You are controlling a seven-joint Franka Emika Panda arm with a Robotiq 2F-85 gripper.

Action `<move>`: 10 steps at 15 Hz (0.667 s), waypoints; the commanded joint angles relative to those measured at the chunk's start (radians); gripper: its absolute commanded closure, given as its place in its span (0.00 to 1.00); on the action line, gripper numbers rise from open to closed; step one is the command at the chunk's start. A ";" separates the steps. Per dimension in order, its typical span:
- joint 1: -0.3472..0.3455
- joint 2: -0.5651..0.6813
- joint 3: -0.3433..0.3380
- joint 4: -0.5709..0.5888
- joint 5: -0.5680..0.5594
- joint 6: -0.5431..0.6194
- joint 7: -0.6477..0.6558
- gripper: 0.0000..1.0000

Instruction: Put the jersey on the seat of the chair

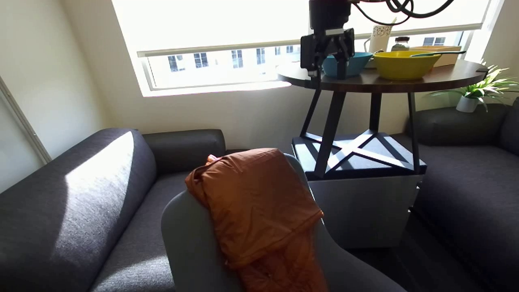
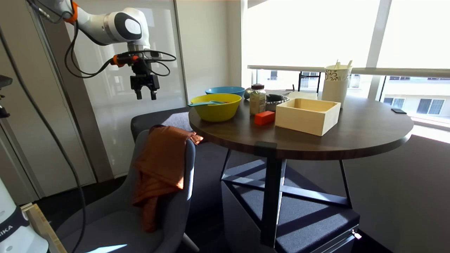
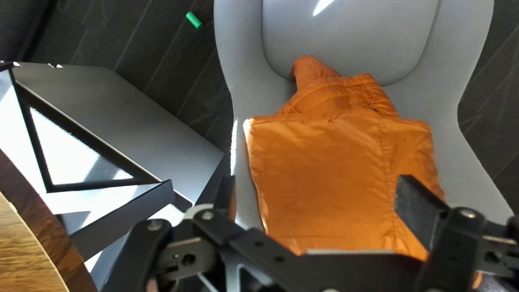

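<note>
Jersey (image 1: 263,202): rust-orange, wrinkled, slightly shiny fabric. Location: draped over the broad, rounded backrest (image 1: 186,233) of a grey fabric-upholstered chair (image 3: 243,77); upper part at the top edge, narrow lower end hanging down to the rear of the grey seat (image 3: 348,32). Contact with the seat: cannot tell.

Gripper (image 2: 146,95): black, two-fingered, on a white jointed arm (image 2: 109,30). Pointing down, above the jersey and apart from it; jaws released, spread wide.

Tabletop (image 2: 372,119): round, dark-brown wood, near the chair. Carried on it: yellow bowl (image 2: 216,111), teal utensil (image 2: 205,103) across its rim; blue bowl (image 2: 225,90); dark-lidded clear jar (image 2: 257,102); red block (image 2: 264,118); open pale-wood box (image 2: 299,119); tall white pitcher (image 2: 335,86) with patterned band.

Sofa (image 1: 36,239): dark grey fabric, near the chair.

Green cylinder (image 3: 194,20): small, on the dark floor (image 3: 158,52), near the chair.
</note>
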 commanded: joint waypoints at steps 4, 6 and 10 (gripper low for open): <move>0.022 0.099 -0.015 0.098 0.096 0.000 0.130 0.00; 0.038 0.180 -0.011 0.180 0.142 0.044 0.228 0.00; 0.098 0.339 -0.028 0.354 0.157 0.161 0.431 0.00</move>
